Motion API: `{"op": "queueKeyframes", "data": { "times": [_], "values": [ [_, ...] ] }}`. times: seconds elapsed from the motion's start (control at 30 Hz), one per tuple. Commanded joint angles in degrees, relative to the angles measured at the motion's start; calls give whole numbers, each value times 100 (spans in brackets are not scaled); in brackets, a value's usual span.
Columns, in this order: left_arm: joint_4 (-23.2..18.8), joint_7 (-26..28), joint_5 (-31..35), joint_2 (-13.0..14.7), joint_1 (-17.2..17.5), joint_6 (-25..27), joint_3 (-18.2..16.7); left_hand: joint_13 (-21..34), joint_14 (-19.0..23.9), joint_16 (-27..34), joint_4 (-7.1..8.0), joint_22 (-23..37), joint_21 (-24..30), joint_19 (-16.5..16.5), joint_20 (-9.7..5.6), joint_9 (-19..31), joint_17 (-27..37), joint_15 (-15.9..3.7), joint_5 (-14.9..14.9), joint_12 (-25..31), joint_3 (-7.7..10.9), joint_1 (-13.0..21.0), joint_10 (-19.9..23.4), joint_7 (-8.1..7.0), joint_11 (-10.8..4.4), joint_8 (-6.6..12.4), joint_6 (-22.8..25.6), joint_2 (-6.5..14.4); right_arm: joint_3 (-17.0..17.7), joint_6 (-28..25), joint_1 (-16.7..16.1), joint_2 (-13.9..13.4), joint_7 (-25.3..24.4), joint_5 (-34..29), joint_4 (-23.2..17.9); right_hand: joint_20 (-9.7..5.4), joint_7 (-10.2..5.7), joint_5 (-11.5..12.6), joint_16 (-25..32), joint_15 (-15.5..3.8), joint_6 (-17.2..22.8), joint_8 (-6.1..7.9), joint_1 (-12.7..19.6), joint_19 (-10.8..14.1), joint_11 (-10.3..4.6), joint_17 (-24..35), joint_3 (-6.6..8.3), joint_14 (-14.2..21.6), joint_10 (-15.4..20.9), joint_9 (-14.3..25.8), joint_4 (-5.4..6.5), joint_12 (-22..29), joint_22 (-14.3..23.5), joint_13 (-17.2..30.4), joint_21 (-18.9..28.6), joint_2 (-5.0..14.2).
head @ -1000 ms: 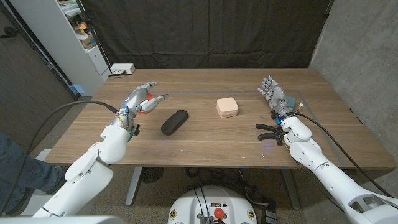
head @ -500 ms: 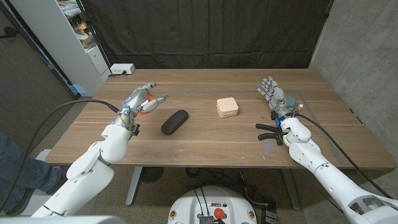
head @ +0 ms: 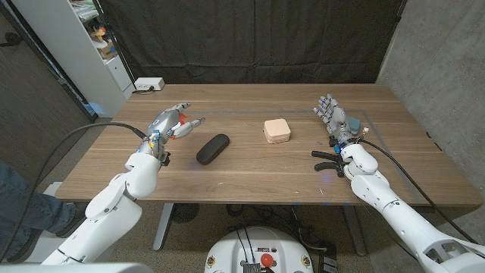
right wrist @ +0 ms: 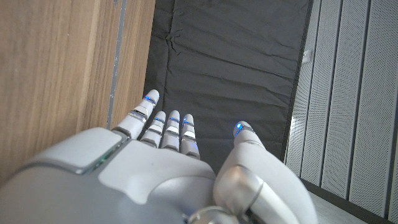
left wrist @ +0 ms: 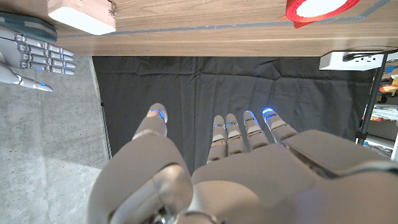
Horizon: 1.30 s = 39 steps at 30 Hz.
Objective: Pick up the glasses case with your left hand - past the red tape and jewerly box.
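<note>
Nothing is held by the left hand [head: 170, 122], its fingers spread. The glasses case [head: 213, 148] lies ungrasped beside it; reaching, gripping and lifting are judged outstanding.

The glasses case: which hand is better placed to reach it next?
Left. The left hand is open just beside the glasses case; the right hand stands across the table, beyond the jewelry box.

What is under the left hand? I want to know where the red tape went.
The red tape peeks out beneath the left hand, on the table. The hand covers most of the roll, so only its red edge shows.
</note>
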Motion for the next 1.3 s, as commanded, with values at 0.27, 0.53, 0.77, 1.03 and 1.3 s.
{"op": "queueKeyframes", "data": {
  "times": [0.27, 0.53, 0.77, 1.03, 1.3],
  "values": [
    [-176, -68, 427, -6, -324, 941, 565, 28, 366, 102, 63, 37, 84, 304, 98, 25, 12, 109, 51, 133, -166, -185, 347, 200, 126, 46, 356, -133, 12, 31, 101, 62, 112, 77, 221, 28, 1, 14, 32, 1, 61, -28, -41, 49, -22, -8, -23, 70, 68, 17, 10, -3, 9, 16, -14, -23],
    [-339, -261, 560, 91, -453, 1389, 778, 30, 459, 111, 109, 49, 113, 427, 110, 25, 18, 177, 73, 149, -255, -318, 432, 185, 165, 36, 409, -210, 28, 27, 175, 93, 195, 124, 320, 32, -10, 14, 31, -2, 64, -28, -40, 56, -14, -12, -25, 73, 72, 17, 5, -5, 9, 16, -15, -22],
    [-518, -517, 607, 222, -492, 1770, 894, 36, 561, 125, 145, 62, 149, 569, 118, 25, 20, 211, 101, 140, -334, -428, 446, 166, 178, -7, 362, -277, 0, 47, 223, 115, 287, 112, 390, 34, -10, 14, 31, -1, 62, -30, -42, 61, -18, -13, -28, 78, 80, 17, 2, -3, 10, 16, -15, -23],
    [-657, -771, 604, 366, -574, 2137, 1012, 47, 600, 113, 161, 73, 188, 721, 124, 27, 19, 240, 131, 119, -402, -501, 421, 178, 239, -45, 296, -339, 11, 42, 228, 144, 312, 144, 430, 36, -14, 15, 36, 1, 63, -31, -43, 66, -26, -14, -29, 92, 78, 17, 0, -5, 10, 16, -14, -21],
    [-643, -768, 596, 427, -693, 2337, 1187, 53, 626, 105, 165, 79, 214, 827, 126, 28, 18, 272, 153, 110, -439, -531, 415, 214, 260, -42, 310, -369, 42, 65, 212, 152, 330, 172, 456, 37, -17, 16, 38, 3, 61, -33, -46, 63, -19, -16, -31, 102, 86, 17, -1, -5, 10, 16, -18, -17]
  ]
}}
